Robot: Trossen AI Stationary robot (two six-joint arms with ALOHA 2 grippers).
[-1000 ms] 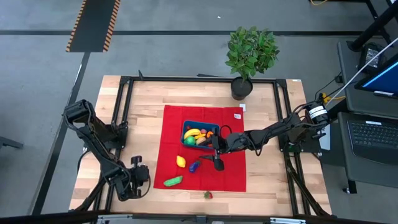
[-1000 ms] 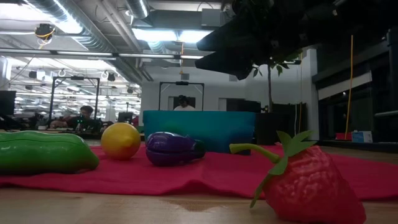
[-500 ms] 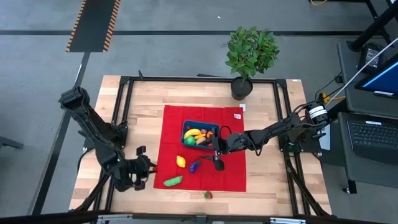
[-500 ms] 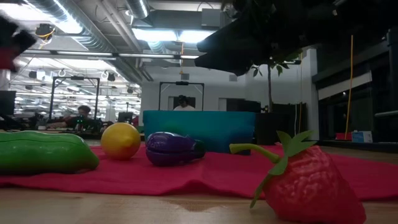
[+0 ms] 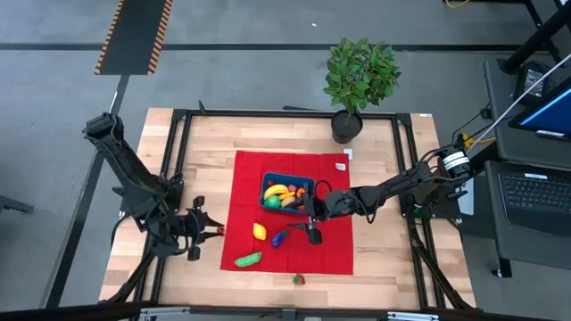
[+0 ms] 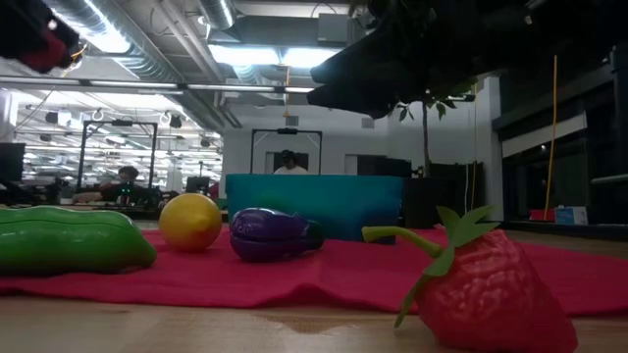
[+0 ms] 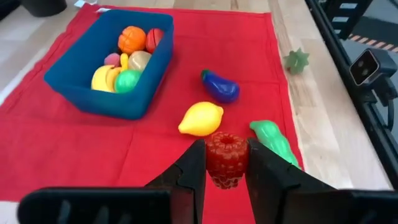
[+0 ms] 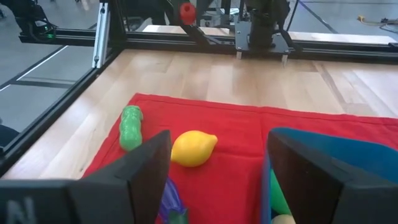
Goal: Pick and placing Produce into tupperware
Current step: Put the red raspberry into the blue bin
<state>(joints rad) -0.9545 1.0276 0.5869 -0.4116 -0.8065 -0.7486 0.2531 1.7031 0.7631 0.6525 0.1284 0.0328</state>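
Surface: wooden surface (image 5: 201, 160) carrying a red cloth (image 5: 245, 183), the landmark for everything below; a potted plant (image 5: 359, 76) stands beyond the cloth's far edge.
Left hand: left hand (image 7: 226, 177) sits raised just off the cloth's left edge, clamped on a red berry (image 7: 226, 159) pinched between its two fingers; lifted clear, I judge, so it can travel over the cloth to the box.
Change at left: half a second back this hand was lower and nearer the front of the surface; its arm has since swung up and toward the cloth.
Loose produce: pickle (image 5: 248, 259), lemon (image 5: 259, 232) and eggplant (image 5: 279, 238) lie on the cloth's front half; a strawberry (image 5: 298, 279) lies just off its front edge, on bare wood.
Tupperware: blue tupperware (image 5: 267, 184) at the cloth's middle, already holding a banana and other pieces.
Right hand: right hand (image 5: 313, 219) hovers over the cloth beside the tupperware, fingers apart and empty, unmoved since the earlier frames; probably waiting.
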